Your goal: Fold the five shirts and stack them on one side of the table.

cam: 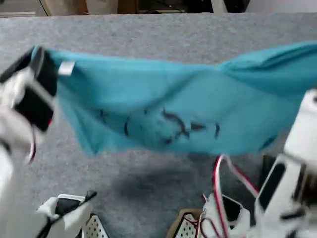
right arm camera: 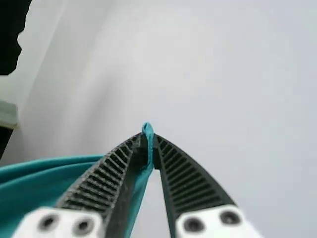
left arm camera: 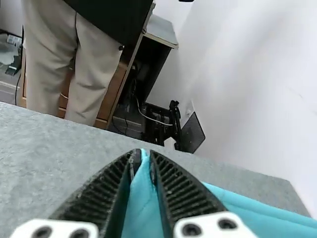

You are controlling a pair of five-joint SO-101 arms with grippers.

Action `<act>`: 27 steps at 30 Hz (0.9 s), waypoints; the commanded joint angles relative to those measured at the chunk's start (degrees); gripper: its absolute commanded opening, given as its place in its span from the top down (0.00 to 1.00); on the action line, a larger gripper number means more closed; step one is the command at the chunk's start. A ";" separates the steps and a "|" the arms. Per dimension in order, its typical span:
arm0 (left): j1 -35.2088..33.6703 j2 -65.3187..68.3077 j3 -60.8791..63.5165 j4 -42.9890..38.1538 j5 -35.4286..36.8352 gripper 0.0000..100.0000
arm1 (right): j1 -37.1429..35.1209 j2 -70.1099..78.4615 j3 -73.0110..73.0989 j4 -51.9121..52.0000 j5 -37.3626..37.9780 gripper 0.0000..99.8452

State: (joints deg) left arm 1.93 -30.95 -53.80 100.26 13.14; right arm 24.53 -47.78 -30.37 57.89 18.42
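— Shirt (cam: 173,109), teal, one item. Location?
— Held up above the table (cam: 148,29) and stretched wide between the two arms. The lower edge sags in the middle. A dark print faces the high camera, and a white label (cam: 66,68) sits near the left end.
— Left gripper (left arm camera: 141,153)?
— Jaws pinched almost together on a thin fold of the cloth, at the shirt's left end.
— Right gripper (right arm camera: 147,134)?
— Likewise: jaws nearly closed, with a tuck of teal poking out past the tips, at the right end.
— Step in hand?
— Judged to be spreading one shirt ahead of its first fold. How many of the five are done cannot be told.
— Next move calls for?
— Probably lowering both ends together and level, so the cloth lands flat on the table. The jaws should part only once it rests. An uneven descent risks creases.
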 commanded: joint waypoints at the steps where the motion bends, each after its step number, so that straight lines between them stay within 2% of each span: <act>1: -0.18 -9.98 8.88 0.62 -0.88 0.98 | 1.10 -0.66 -6.02 3.08 0.79 1.00; 8: -0.44 -21.67 18.11 0.53 -0.97 0.98 | 1.10 -1.89 -12.09 4.66 0.62 1.00; 13: -0.44 -22.64 19.34 0.44 -0.97 0.98 | 1.01 -1.54 -13.76 4.13 0.35 1.00; 17: -0.44 -22.64 26.20 -0.35 -0.97 0.98 | -2.07 -1.45 -13.49 3.60 0.26 1.00; 22: -0.79 -23.16 38.77 -8.88 -0.97 0.98 | -4.26 -1.45 -7.08 3.34 0.26 1.00; 27: -8.09 -22.55 51.43 -23.56 -0.79 0.98 | -6.37 -1.45 8.13 -4.22 0.88 1.00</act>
State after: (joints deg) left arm -2.64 -54.07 -8.97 86.20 12.88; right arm 19.69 -49.54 -29.93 59.30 18.77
